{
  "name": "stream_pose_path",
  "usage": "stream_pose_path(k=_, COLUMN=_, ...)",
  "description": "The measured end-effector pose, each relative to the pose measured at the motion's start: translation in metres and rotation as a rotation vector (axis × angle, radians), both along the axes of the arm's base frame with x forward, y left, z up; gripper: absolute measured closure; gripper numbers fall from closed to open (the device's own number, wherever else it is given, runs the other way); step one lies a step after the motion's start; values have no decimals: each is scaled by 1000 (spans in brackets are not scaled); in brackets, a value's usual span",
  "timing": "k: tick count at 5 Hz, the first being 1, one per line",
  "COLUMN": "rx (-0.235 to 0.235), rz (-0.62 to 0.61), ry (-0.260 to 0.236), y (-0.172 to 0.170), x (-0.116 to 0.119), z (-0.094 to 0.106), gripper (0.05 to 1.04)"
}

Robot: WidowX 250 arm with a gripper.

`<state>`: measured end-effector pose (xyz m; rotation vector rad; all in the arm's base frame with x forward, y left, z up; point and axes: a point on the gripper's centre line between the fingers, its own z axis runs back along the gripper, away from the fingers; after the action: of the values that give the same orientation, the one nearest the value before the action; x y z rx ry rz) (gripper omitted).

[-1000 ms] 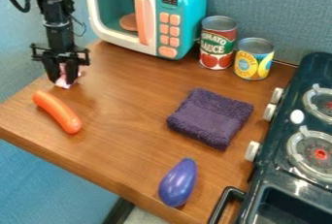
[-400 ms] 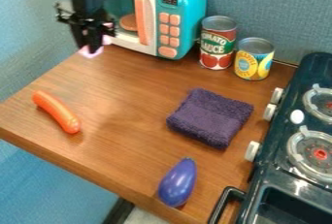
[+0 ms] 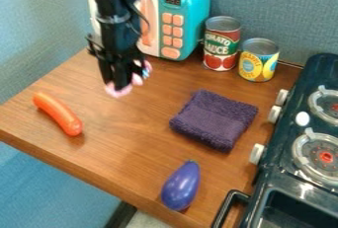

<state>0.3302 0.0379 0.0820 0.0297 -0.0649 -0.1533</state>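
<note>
pink thing: left of centre, mostly hidden by gripper, shape unclear | gripper: clamped on pink thing | microwave: far, partly behind arm | stove: right, cut off by view's edge

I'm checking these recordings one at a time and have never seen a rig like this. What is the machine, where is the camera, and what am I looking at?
The machine is a black robot arm ending in a two-finger claw. A fixed camera looks down at a slant, so the arm enters from the top. The claw holds something pink above the wooden counter; too much is covered to say what it is. Behind stands a toy microwave, with a red can and a yellow can beside it. Nearer lie an orange sausage, a folded purple cloth and an eggplant. At the right is a stove.
</note>
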Motion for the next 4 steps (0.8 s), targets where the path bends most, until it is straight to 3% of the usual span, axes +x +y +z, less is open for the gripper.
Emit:
stream_pose_path(k=1, rx=-34, rz=-40, ry=89, y=-12, x=-23, z=-15, gripper=822)
stream_pose_path(k=2, rx=-34, rz=-62, ry=142, y=-18, x=-38, z=-26, gripper=822)
stream_pose_path(k=4, rx=-13, rz=-135, ry=177, y=-34, x=-45, z=-38, gripper=822)
